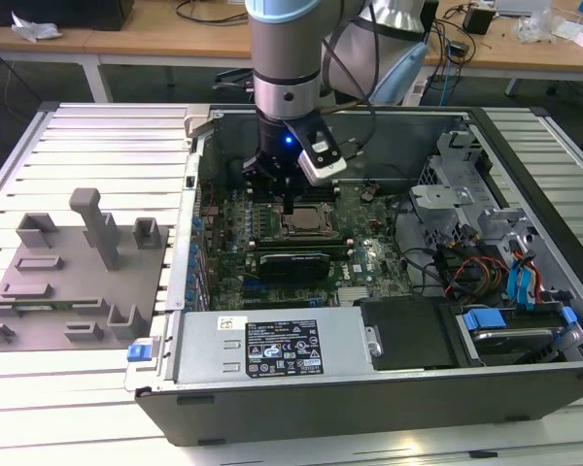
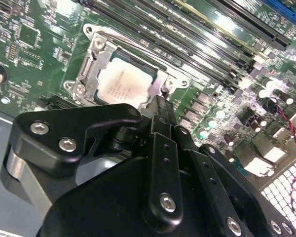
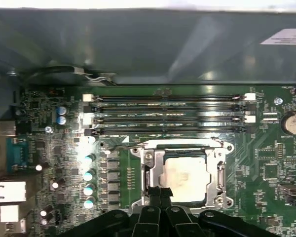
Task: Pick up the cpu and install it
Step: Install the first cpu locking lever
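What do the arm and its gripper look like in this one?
The silver-grey tubular arm has a pale blue joint cap, a small blue light at the wrist and a white-and-black camera block with a black cable. The black metal gripper has hinged linkage bars fixed by silver screws.

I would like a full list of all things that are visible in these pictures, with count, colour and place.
computer case: one, dark grey, open on the slatted table
motherboard: one, green, inside the case
cpu: one, silvery, lying in the socket
memory slots: eight, black, on both sides of the socket
power supply: one, silver, at the case's near edge
fixture plate: one, grey, at the exterior view's left
arm: one, grey, above the motherboard
gripper: one, black, shut, by the cpu's edge
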`<act>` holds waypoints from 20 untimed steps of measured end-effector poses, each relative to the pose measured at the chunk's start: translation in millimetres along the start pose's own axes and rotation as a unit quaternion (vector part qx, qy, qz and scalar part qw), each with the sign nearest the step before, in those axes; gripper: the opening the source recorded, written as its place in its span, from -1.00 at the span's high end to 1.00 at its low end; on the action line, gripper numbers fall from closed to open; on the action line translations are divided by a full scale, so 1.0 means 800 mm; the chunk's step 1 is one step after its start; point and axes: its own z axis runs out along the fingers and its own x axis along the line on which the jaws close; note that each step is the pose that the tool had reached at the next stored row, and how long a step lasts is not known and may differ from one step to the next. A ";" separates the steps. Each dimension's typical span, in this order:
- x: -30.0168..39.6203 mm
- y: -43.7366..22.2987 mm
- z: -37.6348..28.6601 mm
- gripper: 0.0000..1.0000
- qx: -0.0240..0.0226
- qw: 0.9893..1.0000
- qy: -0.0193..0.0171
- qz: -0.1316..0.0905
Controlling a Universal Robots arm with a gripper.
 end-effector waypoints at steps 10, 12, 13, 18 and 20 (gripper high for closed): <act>0.0255 -0.0003 -0.0015 0.79 0.000 1.000 0.000 0.000; 0.0289 -0.0004 -0.0017 0.79 0.000 1.000 0.000 0.000; 0.0302 -0.0004 -0.0018 0.79 0.000 1.000 0.000 0.000; 0.0338 -0.0005 -0.0020 0.79 0.000 1.000 0.000 0.000; 0.0339 -0.0006 -0.0021 0.79 -0.001 1.000 0.000 0.000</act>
